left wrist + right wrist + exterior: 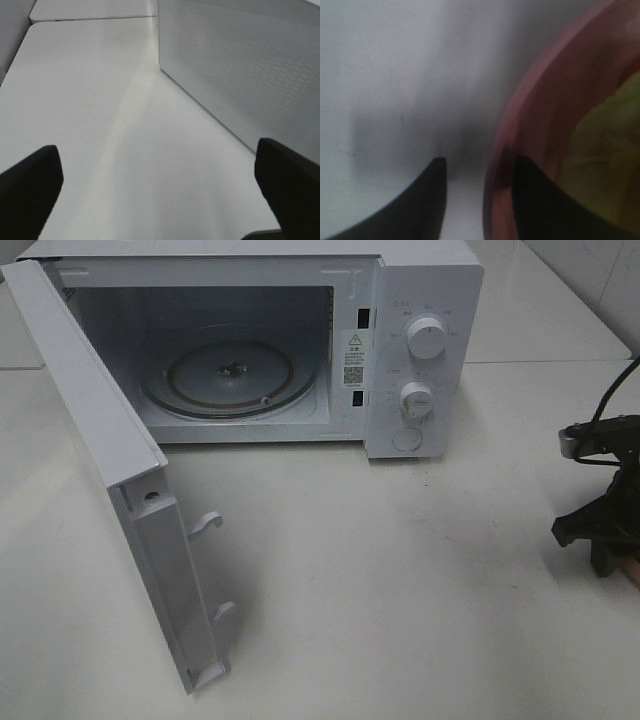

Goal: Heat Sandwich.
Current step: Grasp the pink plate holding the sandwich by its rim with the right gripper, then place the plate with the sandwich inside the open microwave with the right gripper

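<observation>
The sandwich [607, 150] shows as a blurred yellowish piece lying in the pink plate [545, 100]. My right gripper [479, 165] straddles the plate's rim, one finger outside over the table and the other finger [545, 200] inside the plate. The jaws stand narrowed, with a strip of table showing between the outer finger and the rim. In the exterior high view the right gripper [600, 535] is low at the right edge, with a sliver of the plate [633, 576] beside it. My left gripper [160, 195] is wide open over bare table, holding nothing.
The white microwave [420, 350] stands at the back with its door [110, 490] swung fully open to the left and a glass turntable [230, 380] inside. A perforated white panel of the microwave [240, 65] is close to the left gripper.
</observation>
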Motion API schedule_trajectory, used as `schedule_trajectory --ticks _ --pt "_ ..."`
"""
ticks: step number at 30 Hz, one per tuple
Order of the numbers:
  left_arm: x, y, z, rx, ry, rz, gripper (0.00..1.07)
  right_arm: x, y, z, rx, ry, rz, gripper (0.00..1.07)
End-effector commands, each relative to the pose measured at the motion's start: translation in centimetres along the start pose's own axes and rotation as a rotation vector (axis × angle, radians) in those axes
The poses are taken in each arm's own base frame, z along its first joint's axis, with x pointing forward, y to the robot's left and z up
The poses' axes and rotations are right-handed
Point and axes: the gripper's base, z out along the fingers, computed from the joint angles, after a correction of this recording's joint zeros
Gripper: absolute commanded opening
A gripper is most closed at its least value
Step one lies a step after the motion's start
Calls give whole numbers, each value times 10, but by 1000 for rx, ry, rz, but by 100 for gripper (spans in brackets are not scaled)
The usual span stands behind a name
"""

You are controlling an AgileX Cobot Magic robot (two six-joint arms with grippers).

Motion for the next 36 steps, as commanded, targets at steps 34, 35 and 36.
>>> schedule_trajectory --ticks 34,35,36 --pt "1 0 -3 2 -39 2 101 7 1 -16 113 63 -16 0" --pt "1 0 -3 2 -39 2 101 7 2 -16 126 68 -16 0" --pt "1 0 -3 2 -39 2 101 7 3 -18 155 75 -19 0"
